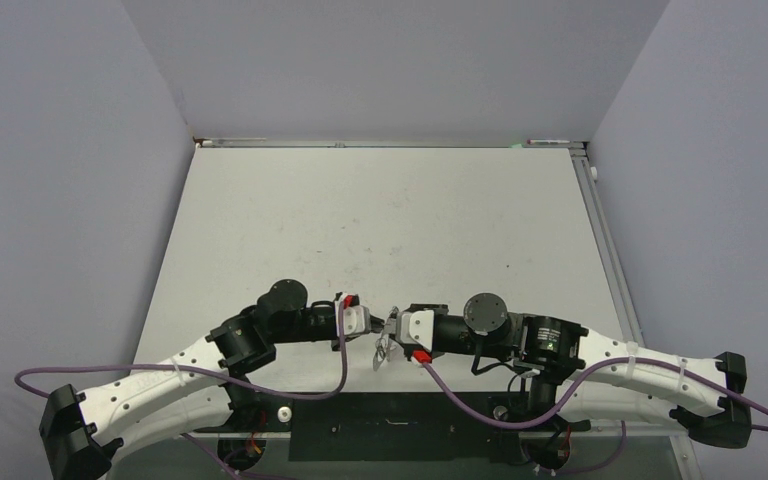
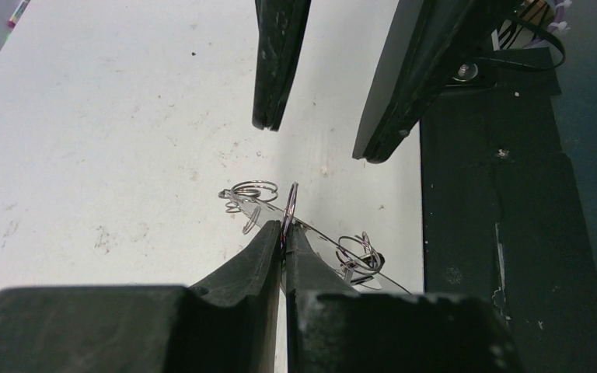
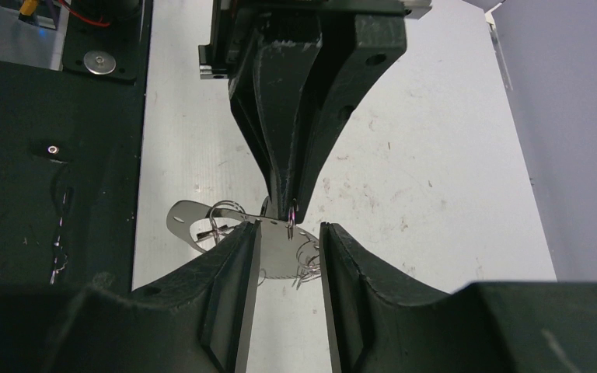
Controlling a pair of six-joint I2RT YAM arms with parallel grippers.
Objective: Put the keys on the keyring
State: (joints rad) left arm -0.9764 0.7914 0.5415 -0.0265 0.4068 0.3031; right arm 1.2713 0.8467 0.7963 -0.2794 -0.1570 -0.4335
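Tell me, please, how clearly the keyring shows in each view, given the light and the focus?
Top external view: even, soft light, but the keyring is tiny and hard to read. Left wrist view: its wire loops are sharp against the pale table, with the left gripper dark in the foreground. Right wrist view: the metal glints brightly, partly hidden by the dark right gripper.

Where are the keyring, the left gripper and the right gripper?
keyring [image 3: 189, 215]: right wrist view, on its flat silvery end at the left.
left gripper [image 2: 285, 230]: left wrist view, between its shut fingertips, which pinch the keyring.
right gripper [image 3: 288, 227]: right wrist view, in the gap between its open fingertips.
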